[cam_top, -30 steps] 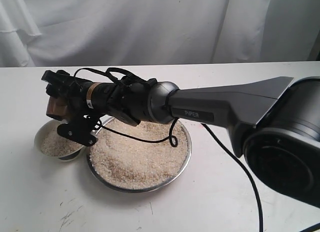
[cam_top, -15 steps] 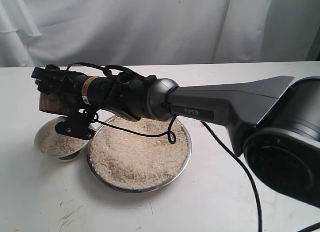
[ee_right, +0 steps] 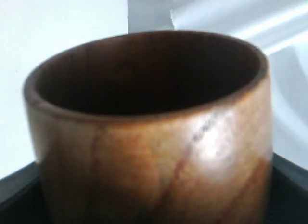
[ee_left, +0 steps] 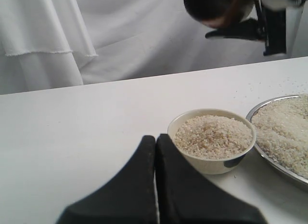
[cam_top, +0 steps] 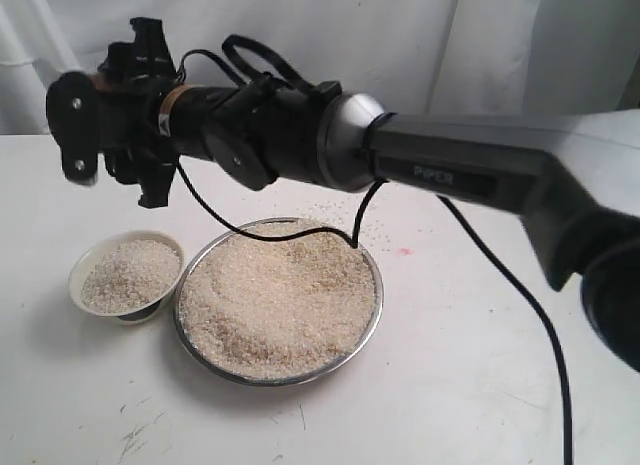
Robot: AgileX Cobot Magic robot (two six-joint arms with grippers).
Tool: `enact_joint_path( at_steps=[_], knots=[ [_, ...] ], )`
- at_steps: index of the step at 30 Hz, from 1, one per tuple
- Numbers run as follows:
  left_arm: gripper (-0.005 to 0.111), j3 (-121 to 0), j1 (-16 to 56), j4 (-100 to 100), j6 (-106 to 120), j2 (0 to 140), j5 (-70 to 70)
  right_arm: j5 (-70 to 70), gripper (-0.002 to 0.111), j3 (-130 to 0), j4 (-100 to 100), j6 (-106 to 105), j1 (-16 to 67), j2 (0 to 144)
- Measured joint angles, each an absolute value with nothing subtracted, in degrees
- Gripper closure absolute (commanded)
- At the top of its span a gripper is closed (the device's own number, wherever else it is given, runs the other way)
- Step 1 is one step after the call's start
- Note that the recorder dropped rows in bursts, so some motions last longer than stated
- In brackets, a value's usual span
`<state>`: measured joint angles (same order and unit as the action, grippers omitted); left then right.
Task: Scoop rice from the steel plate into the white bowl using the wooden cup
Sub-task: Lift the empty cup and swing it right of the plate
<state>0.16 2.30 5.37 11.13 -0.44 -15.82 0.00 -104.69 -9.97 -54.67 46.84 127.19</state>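
The wooden cup [ee_right: 154,137] fills the right wrist view, and its dark interior shows no rice. My right gripper [cam_top: 115,115] holds it high above the table and above the white bowl [cam_top: 76,277]; the wrist hardware hides most of the cup in the exterior view. Rice [cam_top: 130,273] fills the bowl. The steel plate [cam_top: 374,320] beside it carries a wide heap of rice [cam_top: 275,297]. In the left wrist view my left gripper [ee_left: 155,138] is shut and empty, well above the table near the white bowl [ee_left: 211,164], with the cup [ee_left: 219,7] overhead.
A white cloth backdrop [cam_top: 330,45] hangs behind the white table [cam_top: 450,385]. The right arm's cable [cam_top: 500,275] trails over the table to the right of the plate. A few grains lie scattered behind the plate [cam_top: 330,210].
The right gripper has risen from just over the bowl to well above it and rolled at the wrist, carrying the cup up. Bowl and plate have not moved.
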Motion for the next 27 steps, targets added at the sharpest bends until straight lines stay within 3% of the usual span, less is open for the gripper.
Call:
enact_joint_path(
  at_steps=[11, 18, 27],
  knots=[
    [0.107, 0.16, 2.30, 5.37, 11.13, -0.44, -15.82, 10.51, 0.108, -104.69, 4.93, -31.76, 45.83, 119.33],
    [0.107, 0.16, 2.30, 5.37, 11.13, -0.44, -15.82, 13.96, 0.108, -104.40, 17.13, -26.44, 39.30, 118.34],
    [0.107, 0.16, 2.30, 5.37, 11.13, -0.44, -15.82, -2.29, 0.108, -85.64, 20.50, -26.43, 38.24, 107.35]
  ],
)
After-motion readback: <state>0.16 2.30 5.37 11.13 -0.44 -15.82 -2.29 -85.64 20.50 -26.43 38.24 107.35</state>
